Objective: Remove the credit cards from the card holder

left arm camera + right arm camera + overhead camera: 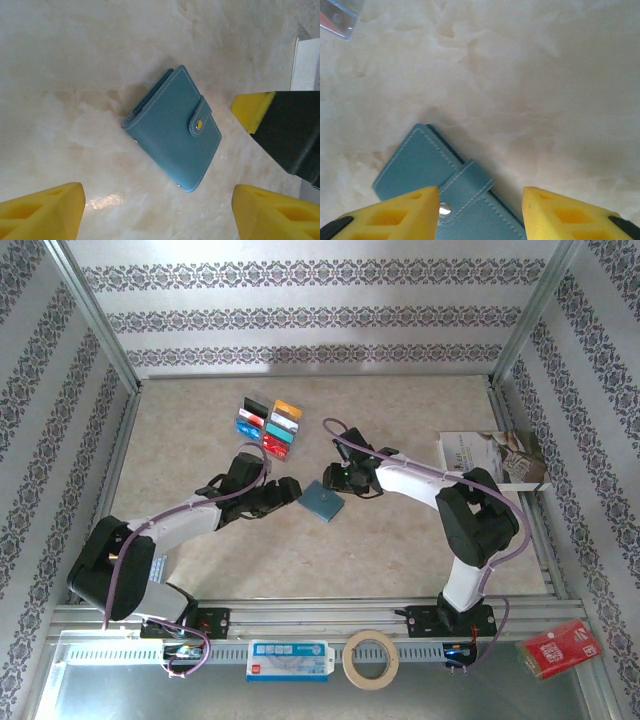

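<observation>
- Overhead, in the top external view, the card holder (321, 503) lies flat near the middle of the table (420, 550), turned so that it sits like a diamond. The left gripper (290, 487) comes at it from the left and the right gripper (330, 478) from the upper right, their tips near its two upper edges. I judge that they bracket it so one can pin it while the other works the flap. The credit cards (268, 426) lie in two short columns above and left of the holder, well apart from it. Whether any are inside, I cannot tell.
- From the left wrist, the card holder (172, 129) fills mid-frame, folded shut, with its strap (199, 120) snapped across the right edge. The left gripper (157, 215) stands wide apart at the bottom of the frame and grips nothing. One yellow fingertip (248, 109) of the right gripper enters from the right, just beside the strap and seemingly not touching it.
- From the right wrist, the right gripper (480, 215) is spread and empty, with the strap (465, 175) of the card holder (415, 165) between its fingers, well placed to pry the snap. What looks like a card's corner (337, 15) shows at upper left.
</observation>
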Action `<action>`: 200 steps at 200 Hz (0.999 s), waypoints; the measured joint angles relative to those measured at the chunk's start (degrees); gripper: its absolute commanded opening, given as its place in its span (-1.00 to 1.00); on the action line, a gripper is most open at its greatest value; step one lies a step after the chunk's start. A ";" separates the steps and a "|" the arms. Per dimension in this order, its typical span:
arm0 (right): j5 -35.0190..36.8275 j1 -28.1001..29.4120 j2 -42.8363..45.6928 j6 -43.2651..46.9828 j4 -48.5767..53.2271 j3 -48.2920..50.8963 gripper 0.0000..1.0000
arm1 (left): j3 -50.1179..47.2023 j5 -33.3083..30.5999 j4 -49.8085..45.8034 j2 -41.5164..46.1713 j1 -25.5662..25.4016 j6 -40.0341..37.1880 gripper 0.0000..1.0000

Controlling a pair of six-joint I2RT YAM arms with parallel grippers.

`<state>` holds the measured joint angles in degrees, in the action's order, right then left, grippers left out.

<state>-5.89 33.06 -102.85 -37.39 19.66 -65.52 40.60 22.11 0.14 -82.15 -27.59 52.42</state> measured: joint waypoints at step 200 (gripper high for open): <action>-7.04 4.17 0.31 -0.92 0.79 1.27 -0.36 | -1.38 -1.51 3.74 -5.68 -0.52 5.05 -0.08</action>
<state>-12.93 37.23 -102.54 -38.30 20.45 -64.25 39.22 20.60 3.88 -87.83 -28.12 57.47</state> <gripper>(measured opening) 0.345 0.480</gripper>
